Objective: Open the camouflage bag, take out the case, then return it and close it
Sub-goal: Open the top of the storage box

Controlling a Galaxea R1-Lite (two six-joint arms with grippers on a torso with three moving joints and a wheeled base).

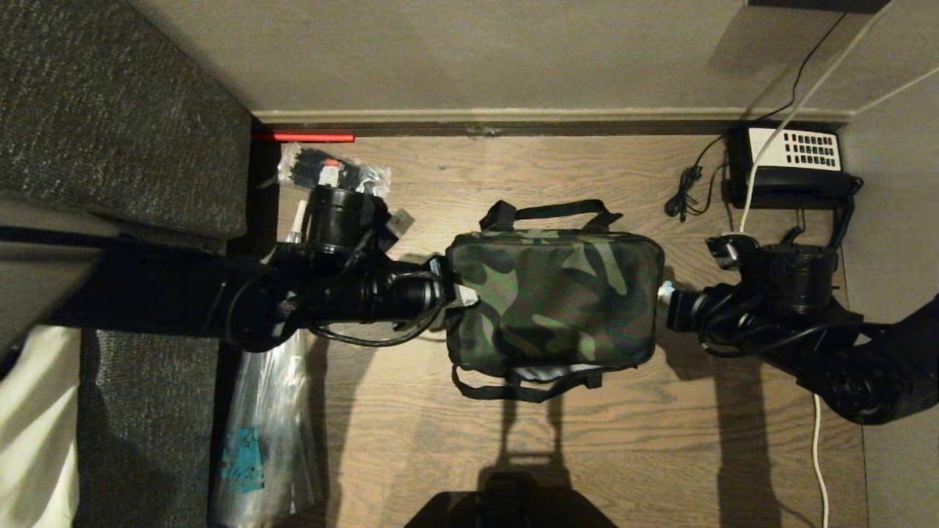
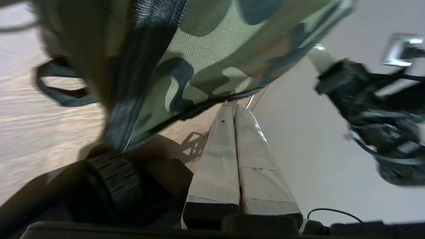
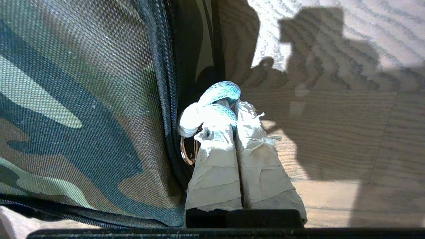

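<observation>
Boxy green-olive-black camouflage fabric bag (image 1: 554,301) flat on wood floor (image 1: 660,455), lid down, between both arms.

Right pincer (image 3: 232,103) at bag's right end — clamped on white-teal cord zipper pull (image 3: 212,96).

Left pincer (image 2: 235,108) at bag's left end — pressed together, empty, tips at seam.

Risk: cord slipping from grip under pull; unbraced bag sliding, zipper jamming at corner.
</observation>
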